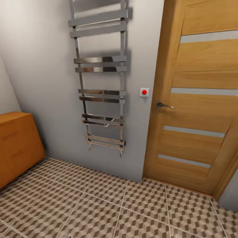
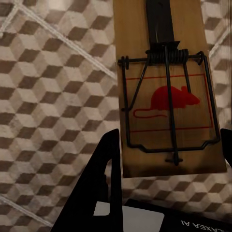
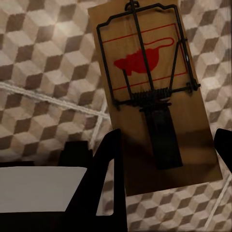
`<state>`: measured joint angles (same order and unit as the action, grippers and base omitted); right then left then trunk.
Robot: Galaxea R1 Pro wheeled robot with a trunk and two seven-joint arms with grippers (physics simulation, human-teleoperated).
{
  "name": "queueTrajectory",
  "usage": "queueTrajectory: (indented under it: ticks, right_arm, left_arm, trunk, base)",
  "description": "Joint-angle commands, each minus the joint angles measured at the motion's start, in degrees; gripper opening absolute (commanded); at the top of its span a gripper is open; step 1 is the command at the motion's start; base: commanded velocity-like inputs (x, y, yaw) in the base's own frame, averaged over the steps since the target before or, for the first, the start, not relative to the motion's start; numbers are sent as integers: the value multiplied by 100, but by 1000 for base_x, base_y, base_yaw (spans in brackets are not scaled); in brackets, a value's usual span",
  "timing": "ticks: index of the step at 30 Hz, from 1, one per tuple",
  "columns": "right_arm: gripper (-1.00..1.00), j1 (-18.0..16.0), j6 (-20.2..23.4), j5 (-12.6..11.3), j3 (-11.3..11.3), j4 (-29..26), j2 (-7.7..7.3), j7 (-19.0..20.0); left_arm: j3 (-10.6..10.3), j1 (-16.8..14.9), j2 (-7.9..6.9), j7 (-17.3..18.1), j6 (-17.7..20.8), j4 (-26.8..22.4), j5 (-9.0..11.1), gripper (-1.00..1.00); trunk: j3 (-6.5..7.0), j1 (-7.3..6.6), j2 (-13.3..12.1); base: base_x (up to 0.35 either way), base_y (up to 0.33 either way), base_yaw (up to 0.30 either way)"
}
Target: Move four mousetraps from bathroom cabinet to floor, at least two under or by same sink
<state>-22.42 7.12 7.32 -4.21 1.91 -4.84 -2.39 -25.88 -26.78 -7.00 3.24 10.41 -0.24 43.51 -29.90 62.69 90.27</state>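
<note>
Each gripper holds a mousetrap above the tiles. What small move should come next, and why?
Probably turn the base away from the door to look for the sink. The left gripper and right gripper each carry a mousetrap over the bathroom floor, but ahead stand a towel radiator and the cabinet.

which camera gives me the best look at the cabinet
The head view: the cabinet stands at its left edge against the wall, drawer fronts and slim handles visible, though cut off by the frame. The wrist views look down on floor tiles, each with a mousetrap between the fingers.
</note>
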Motion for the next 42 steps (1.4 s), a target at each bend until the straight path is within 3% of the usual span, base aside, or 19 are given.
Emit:
queueTrajectory:
  ticks: [1, 19, 24, 28, 42]
  right_arm:
    - [-100, -8, 9, 59, -44, 11, 1, -17]
    - [-100, -8, 13, 59, -44, 11, -3, 57]
    - [-100, -8, 53, 59, -44, 7, -29, 531]
    - [-100, -8, 226, 72, -44, 3, -67, 1244]
    - [-100, -8, 324, 77, -43, 3, -77, 1474]
  left_arm:
    - [-48, -2, -3, 19, 22, -3, 52, -100]
    - [-48, -2, -3, 19, 22, -3, 52, -100]
    - [-48, -2, -3, 19, 22, -3, 52, -100]
    - [-47, -2, -3, 19, 22, -3, 54, -100]
    - [-45, -2, -3, 19, 22, -3, 53, -100]
  trunk:
    - [-6, 0, 3]
    - [-6, 0, 3]
    - [-6, 0, 3]
    - [-6, 0, 3]
    - [-6, 0, 3]
  base:
    - [0, 0, -252]
    - [0, 0, -252]
    - [0, 0, -252]
    - [0, 0, -252]
    - [0, 0, -252]
